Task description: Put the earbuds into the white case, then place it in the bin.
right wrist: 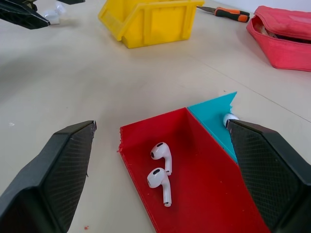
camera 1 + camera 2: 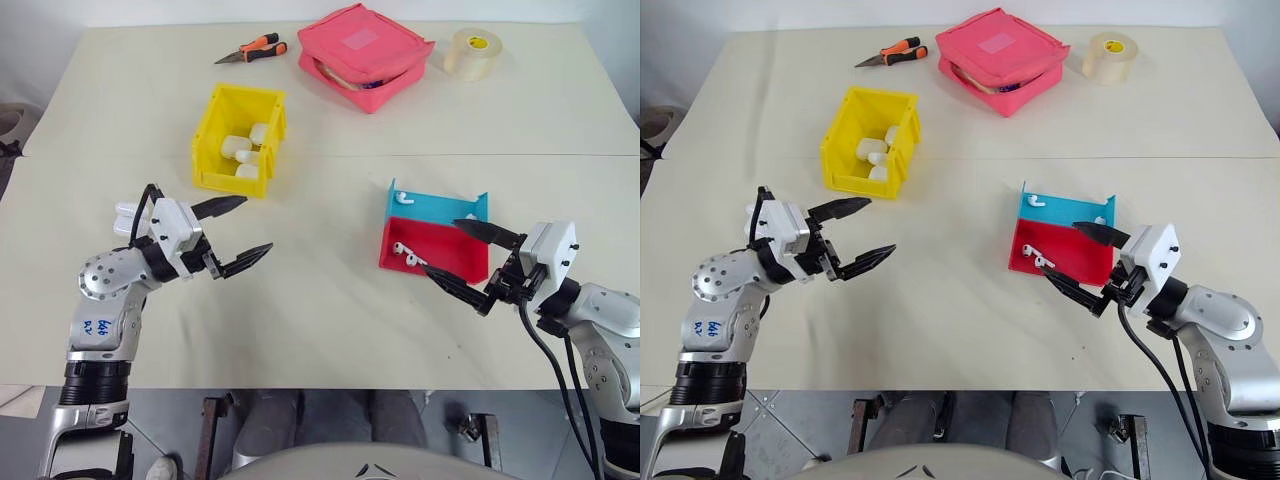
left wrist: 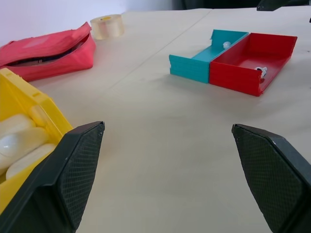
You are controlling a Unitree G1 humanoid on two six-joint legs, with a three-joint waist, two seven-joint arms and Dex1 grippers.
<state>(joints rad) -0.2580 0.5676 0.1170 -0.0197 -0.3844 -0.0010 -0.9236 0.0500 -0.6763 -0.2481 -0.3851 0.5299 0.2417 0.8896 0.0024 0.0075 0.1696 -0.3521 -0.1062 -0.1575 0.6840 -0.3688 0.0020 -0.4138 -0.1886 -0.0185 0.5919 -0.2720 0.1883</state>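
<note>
Wide cream table [image 2: 330, 300] with the yellow bin [image 2: 240, 138] on the robot's left half, holding four white cases [image 2: 244, 150] stacked along its inside. Another white case [image 2: 128, 212] just behind the left wrist, partly hidden by it, resting on the table well apart from the bin.

On the right half, a shallow blue-and-red tray [image 2: 437, 236] — blue compartment farther from the robot, red compartment nearer. Two earbuds [image 1: 161, 170] lying side by side in the red compartment, stems roughly parallel, close together but seemingly not touching. One more earbud [image 2: 402, 198] in the blue compartment, near its far left corner, and a second white speck near the blue part's right wall, too small to tell.

Left gripper [image 2: 232, 233] spread wide and empty, held above the table just short of the bin's near corner, fingers pointing toward the table's middle. Right gripper [image 2: 462, 258] likewise spread wide with nothing between the fingers, hovering at the near right corner of the tray, one finger over the red compartment's near edge and the other above the right wall — touching or not, cannot tell.

Along the far edge: orange-handled pliers [image 2: 252, 49], a pink zip pouch [image 2: 365, 55] lying partly unzipped, and a roll of clear tape [image 2: 472, 53] to its right, all well apart from both grippers
</note>
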